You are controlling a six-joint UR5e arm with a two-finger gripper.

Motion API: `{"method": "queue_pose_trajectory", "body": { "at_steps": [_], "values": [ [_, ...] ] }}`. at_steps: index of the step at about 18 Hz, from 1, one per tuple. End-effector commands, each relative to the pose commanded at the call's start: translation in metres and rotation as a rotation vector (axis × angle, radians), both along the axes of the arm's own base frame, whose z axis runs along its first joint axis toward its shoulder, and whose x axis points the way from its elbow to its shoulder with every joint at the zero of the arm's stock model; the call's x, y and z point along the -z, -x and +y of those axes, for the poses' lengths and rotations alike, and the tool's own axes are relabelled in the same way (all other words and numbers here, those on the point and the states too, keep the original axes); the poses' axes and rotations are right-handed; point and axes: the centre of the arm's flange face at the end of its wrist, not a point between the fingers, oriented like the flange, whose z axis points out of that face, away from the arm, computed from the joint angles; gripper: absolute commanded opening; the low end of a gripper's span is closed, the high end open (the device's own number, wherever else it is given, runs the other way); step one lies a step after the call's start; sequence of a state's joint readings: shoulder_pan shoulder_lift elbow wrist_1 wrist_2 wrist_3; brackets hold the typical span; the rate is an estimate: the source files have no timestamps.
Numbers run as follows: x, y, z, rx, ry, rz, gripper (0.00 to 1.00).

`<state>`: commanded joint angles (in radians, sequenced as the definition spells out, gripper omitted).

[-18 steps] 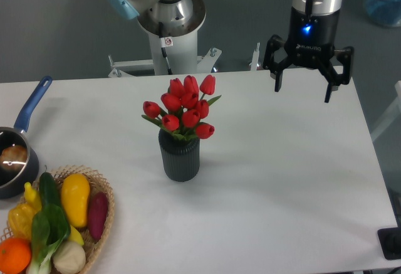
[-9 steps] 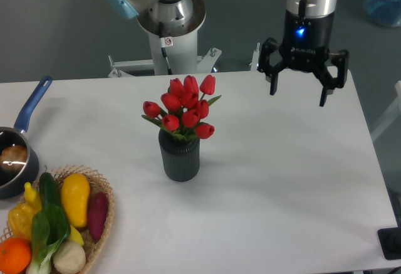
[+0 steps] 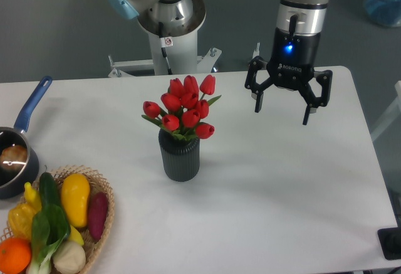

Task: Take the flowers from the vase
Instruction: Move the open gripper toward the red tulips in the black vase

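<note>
Red flowers point(image 3: 183, 109) standing in the dark ribbed vase point(image 3: 179, 156), gripper point(image 3: 282, 112) up to the right of the vase, fingers spread wide, holding nothing, well apart from the flowers

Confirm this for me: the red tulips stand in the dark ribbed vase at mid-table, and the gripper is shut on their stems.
Not quite. The fixed camera shows the gripper open and empty, hanging off to the right of the red tulips, touching nothing. The tulips do stand in the dark ribbed vase at mid-table.
</note>
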<state>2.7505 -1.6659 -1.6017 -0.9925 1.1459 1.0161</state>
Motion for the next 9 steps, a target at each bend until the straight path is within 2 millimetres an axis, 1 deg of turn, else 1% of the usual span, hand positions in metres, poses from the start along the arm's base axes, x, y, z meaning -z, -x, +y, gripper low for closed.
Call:
{"method": "queue_pose_trajectory", "body": {
  "at_steps": [2,3,6,9],
  "values": [
    [-0.028,0.001,0.003,-0.106,-0.051,-0.027,1.00],
    [-0.039,-0.005,0.010,-0.136,-0.071,-0.043,1.00],
    [-0.060,-0.024,0.027,-0.211,-0.125,-0.094,1.00],
    [-0.068,-0.038,0.044,-0.236,-0.144,-0.123,1.00]
  ]
}}
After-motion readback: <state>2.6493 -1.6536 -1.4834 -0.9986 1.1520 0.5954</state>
